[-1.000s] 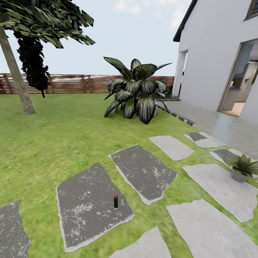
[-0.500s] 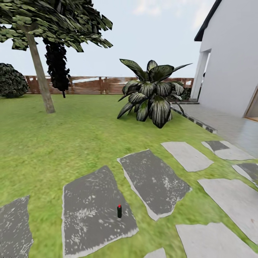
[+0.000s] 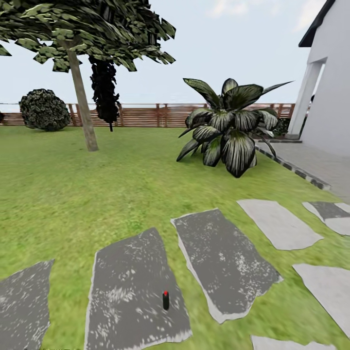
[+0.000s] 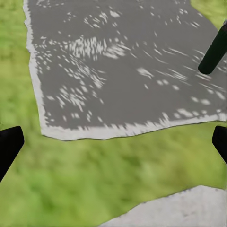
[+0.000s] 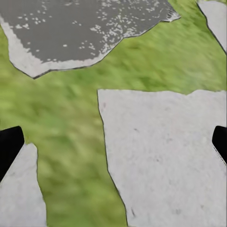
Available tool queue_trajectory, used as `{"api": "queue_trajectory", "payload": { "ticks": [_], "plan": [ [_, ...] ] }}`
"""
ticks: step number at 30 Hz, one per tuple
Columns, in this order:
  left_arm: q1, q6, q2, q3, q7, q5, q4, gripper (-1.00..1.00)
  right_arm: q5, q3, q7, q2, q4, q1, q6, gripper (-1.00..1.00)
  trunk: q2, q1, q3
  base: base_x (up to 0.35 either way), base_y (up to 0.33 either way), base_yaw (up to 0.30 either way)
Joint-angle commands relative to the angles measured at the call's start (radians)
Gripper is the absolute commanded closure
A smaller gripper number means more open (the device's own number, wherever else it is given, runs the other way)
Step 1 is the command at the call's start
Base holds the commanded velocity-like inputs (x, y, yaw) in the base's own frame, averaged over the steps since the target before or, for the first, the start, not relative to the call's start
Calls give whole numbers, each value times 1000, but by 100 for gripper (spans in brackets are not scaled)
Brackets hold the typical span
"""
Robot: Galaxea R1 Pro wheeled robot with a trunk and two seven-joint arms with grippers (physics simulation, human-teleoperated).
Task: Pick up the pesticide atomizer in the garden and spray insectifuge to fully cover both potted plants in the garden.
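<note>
My left gripper (image 4: 113,142) hangs wide open and empty over the lawn, its 2 black fingertips (image 4: 9,144) at opposite edges of the left wrist view, touching nothing. My right gripper (image 5: 113,142) is spread just as wide, its 2 black fingertips (image 5: 9,144) also holding nothing, above pale stone and grass.

The pesticide atomizer, a small dark cylinder with a red cap (image 3: 166,300), stands upright on a dark grey, white-speckled, irregular stepping stone (image 3: 131,291) in the head view, low and just left of centre. The left wrist view catches the same dark cylinder (image 4: 213,52) near the right side of that slab (image 4: 118,66).

In the head view I count 3 dark mottled stones near me and several smoother pale grey slabs (image 3: 279,223) to the right, all set in the blurred green lawn (image 3: 97,189) of the garden. Beyond stand 1 large broad-leaved plant with dark, pale-striped leaves (image 3: 228,126), 1 tree with a slanted brown trunk (image 3: 82,107), 1 round dark bush (image 3: 44,110) and a brown slatted wooden fence (image 3: 146,115). A white house wall (image 3: 330,97) closes the right edge.
</note>
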State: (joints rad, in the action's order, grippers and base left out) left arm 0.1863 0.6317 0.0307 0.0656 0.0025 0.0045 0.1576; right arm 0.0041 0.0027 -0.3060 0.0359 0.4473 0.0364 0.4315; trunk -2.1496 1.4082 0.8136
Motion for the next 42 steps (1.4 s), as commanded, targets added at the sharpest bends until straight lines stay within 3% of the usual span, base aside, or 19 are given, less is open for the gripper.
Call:
{"api": "queue_trajectory", "payload": {
  "ticks": [1,20,42],
  "plan": [
    [1,3,0,3,-1,0,-1,-100,0,0,-2,0,-1,0,3,-100,0,0,1,137,-251,275],
    [1,5,0,3,1,2,0,-100,4,0,-2,2,1,0,4,-100,0,0,1,6,-275,41],
    [1,5,2,5,1,2,0,-100,2,0,-2,1,-1,0,4,-100,0,0,1,0,-277,274]
  ]
}}
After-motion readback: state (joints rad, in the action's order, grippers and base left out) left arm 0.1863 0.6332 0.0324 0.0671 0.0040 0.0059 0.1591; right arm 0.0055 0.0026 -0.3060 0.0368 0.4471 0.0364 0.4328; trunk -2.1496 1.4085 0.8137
